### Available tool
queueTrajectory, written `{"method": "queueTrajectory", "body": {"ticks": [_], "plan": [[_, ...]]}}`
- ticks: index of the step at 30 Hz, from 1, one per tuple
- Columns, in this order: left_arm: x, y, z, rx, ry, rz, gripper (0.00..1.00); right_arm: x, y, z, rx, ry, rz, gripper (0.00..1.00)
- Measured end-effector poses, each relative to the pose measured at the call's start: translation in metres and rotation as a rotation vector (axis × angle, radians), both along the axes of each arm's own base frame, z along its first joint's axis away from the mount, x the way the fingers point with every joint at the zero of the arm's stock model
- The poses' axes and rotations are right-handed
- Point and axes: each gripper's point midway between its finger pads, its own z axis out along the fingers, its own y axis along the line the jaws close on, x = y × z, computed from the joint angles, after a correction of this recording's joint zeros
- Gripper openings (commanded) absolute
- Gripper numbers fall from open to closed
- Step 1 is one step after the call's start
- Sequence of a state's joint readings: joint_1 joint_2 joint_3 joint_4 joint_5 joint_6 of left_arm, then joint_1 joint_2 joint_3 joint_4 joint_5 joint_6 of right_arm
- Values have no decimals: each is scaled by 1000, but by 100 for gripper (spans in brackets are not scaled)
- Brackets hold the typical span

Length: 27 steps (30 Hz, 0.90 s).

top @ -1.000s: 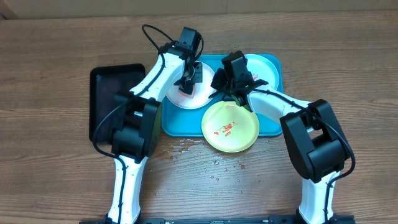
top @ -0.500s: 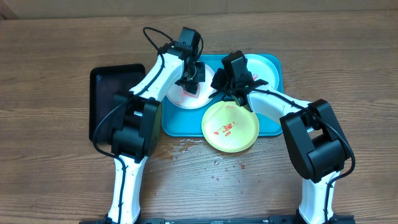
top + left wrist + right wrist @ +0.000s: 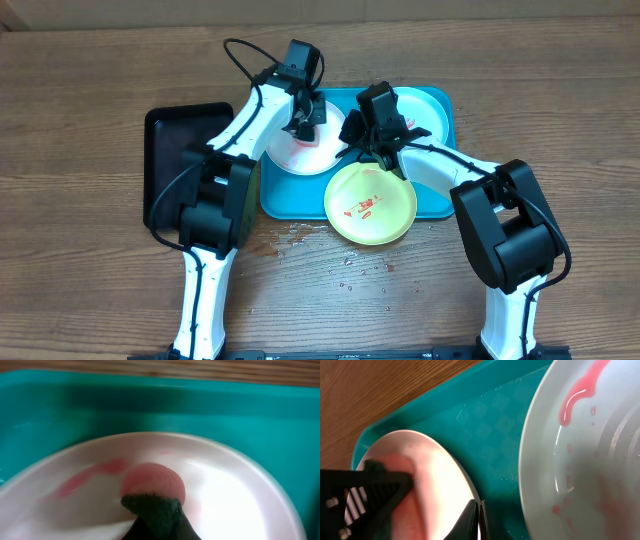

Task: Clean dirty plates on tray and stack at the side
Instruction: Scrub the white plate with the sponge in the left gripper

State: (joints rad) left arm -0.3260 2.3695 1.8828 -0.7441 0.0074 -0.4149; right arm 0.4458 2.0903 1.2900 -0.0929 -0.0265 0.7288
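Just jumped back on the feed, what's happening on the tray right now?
The left gripper is pressing a sponge onto the white plate on the blue tray, where pink smears show. The right gripper has its fingers closed at that plate's rim, apparently steadying it. The mint plate and the yellow-green plate both carry red smears and are untouched. Nothing is stacked at the side yet.
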Motion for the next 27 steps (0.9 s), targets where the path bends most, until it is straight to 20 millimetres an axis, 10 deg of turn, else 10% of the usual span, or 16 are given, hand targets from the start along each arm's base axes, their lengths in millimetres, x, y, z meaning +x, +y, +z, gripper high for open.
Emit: {"method": "queueTrajectory", "body": {"ticks": [11, 27], "plan": [[-32, 57, -2, 197, 136, 121, 4, 0, 0, 0, 0, -1, 0, 4], [-37, -37, 1, -236, 148, -220, 4, 0, 0, 0, -1, 1, -1, 4]]}}
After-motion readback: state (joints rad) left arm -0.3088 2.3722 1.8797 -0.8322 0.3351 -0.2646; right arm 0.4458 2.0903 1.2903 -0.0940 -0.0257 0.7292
